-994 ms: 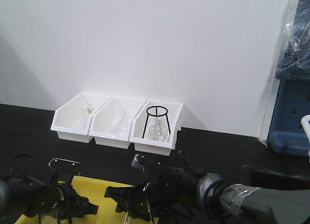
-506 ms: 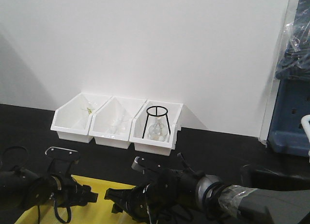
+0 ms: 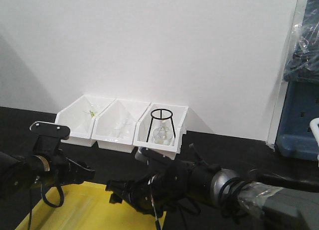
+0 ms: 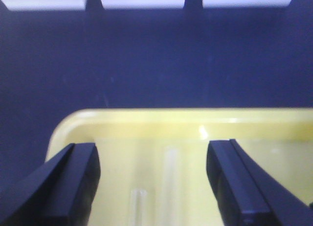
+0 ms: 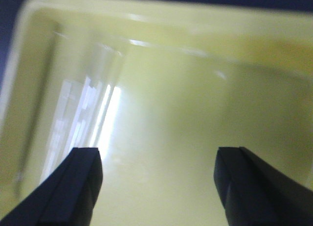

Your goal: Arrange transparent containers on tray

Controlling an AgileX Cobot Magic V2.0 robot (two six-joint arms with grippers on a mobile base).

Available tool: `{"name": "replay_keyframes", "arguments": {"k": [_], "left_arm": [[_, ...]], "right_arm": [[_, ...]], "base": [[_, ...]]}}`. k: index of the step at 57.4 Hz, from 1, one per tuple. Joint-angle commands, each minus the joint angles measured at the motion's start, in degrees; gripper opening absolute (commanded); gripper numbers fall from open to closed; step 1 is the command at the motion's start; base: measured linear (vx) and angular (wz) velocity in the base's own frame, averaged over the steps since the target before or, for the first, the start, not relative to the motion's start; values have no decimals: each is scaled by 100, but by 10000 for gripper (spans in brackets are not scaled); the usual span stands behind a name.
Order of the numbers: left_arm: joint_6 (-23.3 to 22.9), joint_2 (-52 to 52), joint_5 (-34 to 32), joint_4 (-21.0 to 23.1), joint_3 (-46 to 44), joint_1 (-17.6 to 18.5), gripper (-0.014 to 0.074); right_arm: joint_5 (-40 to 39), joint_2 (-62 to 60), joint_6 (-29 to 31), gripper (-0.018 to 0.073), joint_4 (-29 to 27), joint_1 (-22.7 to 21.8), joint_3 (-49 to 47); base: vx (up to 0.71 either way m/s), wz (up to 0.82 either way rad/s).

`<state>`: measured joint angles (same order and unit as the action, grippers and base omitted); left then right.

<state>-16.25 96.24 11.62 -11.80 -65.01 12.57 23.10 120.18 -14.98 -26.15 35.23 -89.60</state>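
Note:
The yellow tray (image 3: 84, 210) lies at the near edge of the black table. In the left wrist view two transparent containers lie on the tray (image 4: 122, 133): one tube (image 4: 169, 177) between the fingers' line and a shorter-looking one (image 4: 138, 206) beside it, both blurred. My left gripper (image 4: 154, 187) hangs open above them, holding nothing. It shows at the left (image 3: 82, 172) over the tray's far edge. My right gripper (image 5: 156, 187) is open and empty over the tray floor (image 5: 195, 103). Glassy streaks (image 5: 83, 113) lie by the tray's left wall. From the front that gripper (image 3: 114, 190) points left.
Three white slanted bins (image 3: 119, 128) stand against the back wall. The right one holds a round clear flask in a black wire stand (image 3: 160, 125). A blue rack (image 3: 299, 115) stands at the far right.
My left arm has risen, uncovering more of the tray. My right arm has lifted slightly and stayed over the tray's right part.

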Motion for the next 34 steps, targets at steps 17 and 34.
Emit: {"name": "replay_keyframes", "arguments": {"k": [17, 34], "left_arm": [[-58, -1835, -16, -12, -121, -6, 491], [-58, -3719, -534, -12, 1033, -6, 449]], "right_arm": [[-647, -2246, 2282, 536, 91, -10, -37], [-1522, -3969, 2904, 536, 138, -15, 1420]], "base": [[0, 0], [0, 0]]}}
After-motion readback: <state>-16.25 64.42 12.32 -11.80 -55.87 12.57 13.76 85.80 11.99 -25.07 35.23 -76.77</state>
